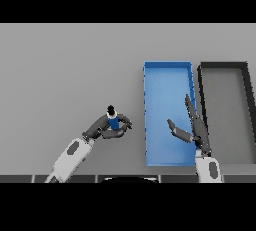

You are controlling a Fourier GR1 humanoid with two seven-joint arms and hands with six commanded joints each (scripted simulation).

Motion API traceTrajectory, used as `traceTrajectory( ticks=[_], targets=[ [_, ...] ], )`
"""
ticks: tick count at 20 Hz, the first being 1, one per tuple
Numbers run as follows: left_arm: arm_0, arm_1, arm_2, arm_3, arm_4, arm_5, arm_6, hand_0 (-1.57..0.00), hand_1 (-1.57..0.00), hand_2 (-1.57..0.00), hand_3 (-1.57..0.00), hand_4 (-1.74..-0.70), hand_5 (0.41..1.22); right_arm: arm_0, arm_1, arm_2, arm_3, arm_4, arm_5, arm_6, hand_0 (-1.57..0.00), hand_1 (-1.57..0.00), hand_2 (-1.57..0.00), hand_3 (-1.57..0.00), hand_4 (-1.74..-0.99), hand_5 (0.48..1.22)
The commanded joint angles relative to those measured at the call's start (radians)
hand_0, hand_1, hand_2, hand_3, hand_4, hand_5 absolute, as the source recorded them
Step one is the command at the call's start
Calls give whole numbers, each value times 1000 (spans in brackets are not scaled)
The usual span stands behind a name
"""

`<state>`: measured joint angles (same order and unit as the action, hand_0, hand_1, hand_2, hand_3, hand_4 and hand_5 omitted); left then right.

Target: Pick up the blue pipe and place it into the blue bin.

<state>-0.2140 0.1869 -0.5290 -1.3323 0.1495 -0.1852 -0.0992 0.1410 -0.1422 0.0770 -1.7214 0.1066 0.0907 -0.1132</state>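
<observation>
A short blue pipe (113,121) with a dark cap stands upright on the grey table, left of the blue bin (150,100). My left hand (107,128) is at the pipe, its fingers and thumb curled round the pipe's lower part. My right hand (195,127) hovers over the right side of the blue bin, fingers straight and thumb spread, holding nothing.
A black-rimmed bin (246,105) with a grey floor sits right of the blue bin, almost touching it. The table (65,75) stretches to the left and back.
</observation>
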Motion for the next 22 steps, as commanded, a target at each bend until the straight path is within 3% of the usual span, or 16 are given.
traceTrajectory(
  ticks=[1,4,7,8,13,18,22],
  targets=[
    [-1,-9,-3,6,-7,8,-11,-849,-945,-1013,-1003,-1481,969,-7,1,0,6,2,-2,2,1,1,1,1,-1261,609],
    [8,-17,-19,-4,-35,36,-53,-1201,-1250,-1285,-1215,-1604,1092,-18,2,-4,12,-2,-3,10,1,1,1,1,-1260,614],
    [17,-23,-39,-11,-57,57,-85,-1382,-1407,-1425,-1340,-1666,1155,-8,8,10,4,9,-1,-7,1,1,1,1,-1252,619],
    [19,-30,-47,-30,-65,70,-85,-1420,-1440,-1454,-1365,-1679,1168,-29,8,7,15,11,-5,10,1,1,1,1,-1250,622],
    [-11,-25,-45,-147,-32,58,-101,-1521,-1528,-1533,-1433,-1714,1204,-19,4,8,15,29,-15,17,1,1,1,1,-1239,629],
    [-53,-11,-53,-240,-5,34,-12,-1555,-1557,-1558,-1446,-1723,1215,-1,-2,8,15,28,-7,-22,1,1,1,1,-1216,637],
    [-70,-16,-67,-271,-2,27,51,-1564,-1565,-1566,-1442,-1727,1219,-8,-13,0,11,28,-7,-7,1,1,1,1,-1189,631]
  ],
)
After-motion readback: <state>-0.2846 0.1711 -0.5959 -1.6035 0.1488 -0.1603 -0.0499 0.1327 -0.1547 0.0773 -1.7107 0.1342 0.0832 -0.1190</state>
